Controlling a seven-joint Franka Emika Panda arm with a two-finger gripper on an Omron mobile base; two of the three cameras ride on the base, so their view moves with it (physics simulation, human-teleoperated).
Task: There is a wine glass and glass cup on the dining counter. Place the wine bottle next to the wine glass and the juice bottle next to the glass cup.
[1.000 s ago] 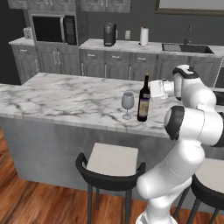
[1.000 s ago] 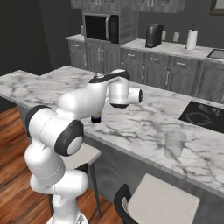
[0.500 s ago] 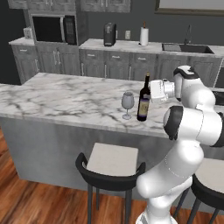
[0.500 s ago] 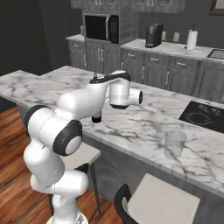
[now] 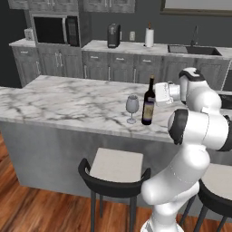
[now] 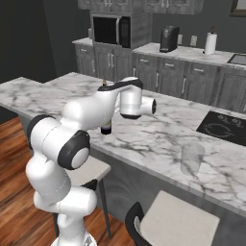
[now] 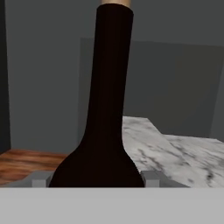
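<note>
Stool (image 5: pixel 117 168) is seen nearest, under the edge of the dining counter (image 5: pixel 68 102). On the counter, the wine bottle (image 5: pixel 148 103) stands upright just beside the wine glass (image 5: pixel 132 105), the two close but apart. Little is seen to have shifted over the last second: bottle and arm are found slightly closer to the wine glass, which is in the same place. The gripper (image 5: pixel 158 93) is held level at the bottle's shoulder. In the hand view the bottle's dark body sits between the finger tips, so the gripper is judged to be clasped on the wine bottle, though actual contact cannot be confirmed. The first placement is judged as good as done; release is what remains. Farther along the counter, the glass cup (image 6: pixel 191 158) stands alone. Beyond, the microwave (image 5: pixel 55 30) is noted against the wall.
</note>
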